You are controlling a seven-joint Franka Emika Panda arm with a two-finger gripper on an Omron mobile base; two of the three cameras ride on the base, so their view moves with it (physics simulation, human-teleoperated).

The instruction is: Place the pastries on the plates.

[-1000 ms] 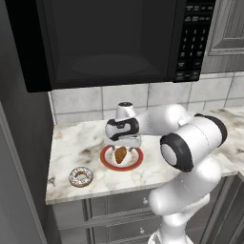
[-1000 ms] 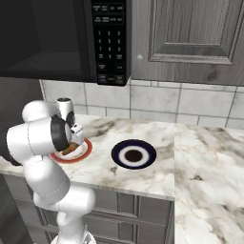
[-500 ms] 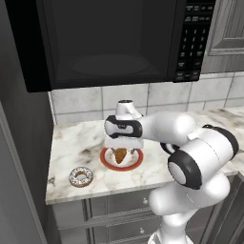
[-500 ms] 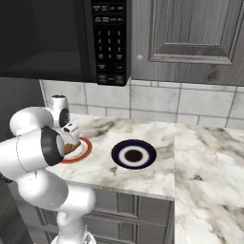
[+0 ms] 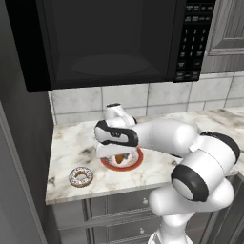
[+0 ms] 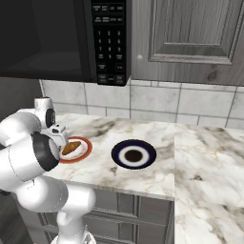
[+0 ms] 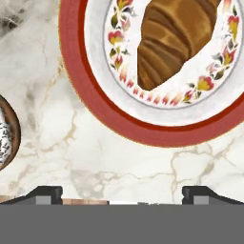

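- Change since the earlier frames: the arm has swung further toward the left side of the worktop (image 5: pixel 71 143), carrying the hand (image 7: pixel 121 194) off the centre of the red-rimmed plate (image 5: pixel 137 162) and toward the donut; croissant, donut and both plates lie where they did.
- Far left, left base view: the ring donut (image 5: pixel 81 177), white-iced with dark sprinkles, lies flat on bare marble near the front edge, apart from both plates. Its edge appears at the left border of the hand view (image 7: pixel 5 138).
- Centre-left: the croissant (image 6: pixel 71 147) rests on the red-rimmed plate, whose white face carries a floral band in the hand view. This pastry appears already placed.
- Hand: its two fingertips (image 7: pixel 45 194) stand wide apart with nothing between them, over bare worktop just off the plate's rim.
- Right, right base view: the navy-rimmed plate (image 6: pixel 120 145), with white ring and dark centre, sits bare, well apart from the donut.
- Step in hand, as judged: reaching for the donut. A good approach centres the hand over the ring before descending, with the fingers spanning the outer edge or one side of the ring, then closes gently so the icing is not crushed, and lifts high enough to clear the first plate.
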